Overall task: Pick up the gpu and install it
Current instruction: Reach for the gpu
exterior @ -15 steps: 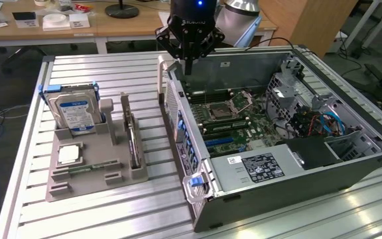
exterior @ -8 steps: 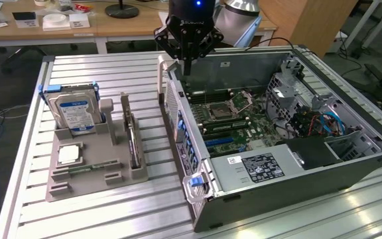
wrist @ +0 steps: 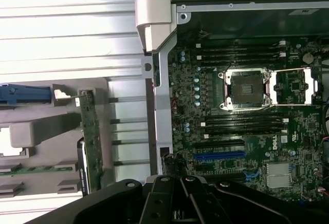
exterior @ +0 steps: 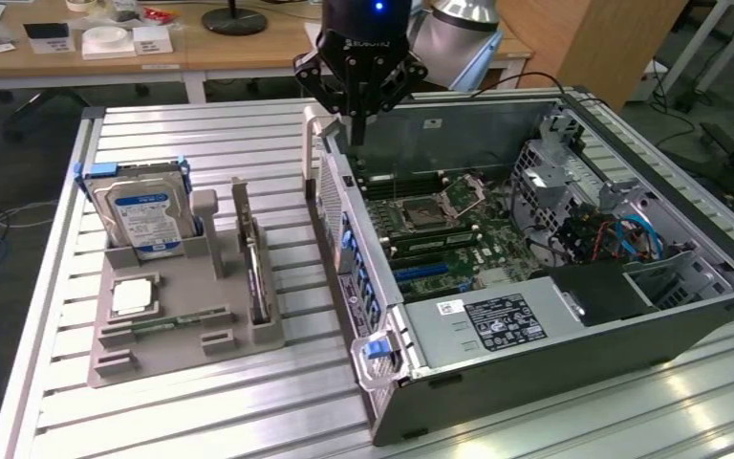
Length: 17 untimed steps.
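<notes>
Gripper [exterior: 356,137]: fingers pressed together into one dark point, nothing pinched between them; hanging over the corner of the computer case [exterior: 673,330] at the exterior view's upper left; touching the rim or just above it, cannot tell.
Gpu [exterior: 255,279]: standing on its long edge in the grey holder [exterior: 169,359], on the side nearest the case; well apart from the gripper, untouched.
Gpu seen from the wrist [wrist: 91,141]: edge-on, a thin green strip; face hardly readable; one end covered by the gripper's dark body, silvery bracket beside it only partly in sight.
Hard drive [exterior: 148,215]: upright in the holder's far end, blue-and-white label facing out; lower part sunk in its pocket.
Motherboard [wrist: 241,131]: lying open inside the case, processor socket [wrist: 247,88] uncovered; blue slot [wrist: 220,156] in sight, slots past it hidden under the gripper body.
Case interior, exterior view's right: tangle of cables [exterior: 622,237] and brackets, hard to sort out.
Power supply [exterior: 507,320]: label too small to read.
Table [exterior: 188,143]: ribbed metal, bare slats between holder and case.
</notes>
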{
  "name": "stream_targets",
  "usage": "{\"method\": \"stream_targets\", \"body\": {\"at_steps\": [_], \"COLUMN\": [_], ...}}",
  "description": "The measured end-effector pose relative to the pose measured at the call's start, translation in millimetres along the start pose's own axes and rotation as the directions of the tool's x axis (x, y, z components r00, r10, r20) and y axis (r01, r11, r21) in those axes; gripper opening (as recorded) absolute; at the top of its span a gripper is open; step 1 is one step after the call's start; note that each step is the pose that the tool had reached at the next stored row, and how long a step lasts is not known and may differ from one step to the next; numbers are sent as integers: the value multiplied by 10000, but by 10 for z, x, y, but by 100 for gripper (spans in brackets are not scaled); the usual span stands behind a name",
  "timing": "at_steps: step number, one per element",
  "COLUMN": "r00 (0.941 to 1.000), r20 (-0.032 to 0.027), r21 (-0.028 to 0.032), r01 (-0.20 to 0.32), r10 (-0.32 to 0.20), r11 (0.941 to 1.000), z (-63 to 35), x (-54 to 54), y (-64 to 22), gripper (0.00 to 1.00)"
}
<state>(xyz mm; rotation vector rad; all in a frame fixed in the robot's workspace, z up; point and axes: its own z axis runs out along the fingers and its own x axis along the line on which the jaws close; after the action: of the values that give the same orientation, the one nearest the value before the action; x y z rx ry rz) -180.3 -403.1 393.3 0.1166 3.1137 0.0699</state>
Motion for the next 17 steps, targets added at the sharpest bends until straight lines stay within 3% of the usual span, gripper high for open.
{"method": "stream_targets", "body": {"at_steps": [17], "r00": [10000], "r20": [0], "r21": [0], "r01": [0], "r10": [0], "r11": [10000], "z": [-2], "x": [57], "y": [-17], "gripper": [11]}}
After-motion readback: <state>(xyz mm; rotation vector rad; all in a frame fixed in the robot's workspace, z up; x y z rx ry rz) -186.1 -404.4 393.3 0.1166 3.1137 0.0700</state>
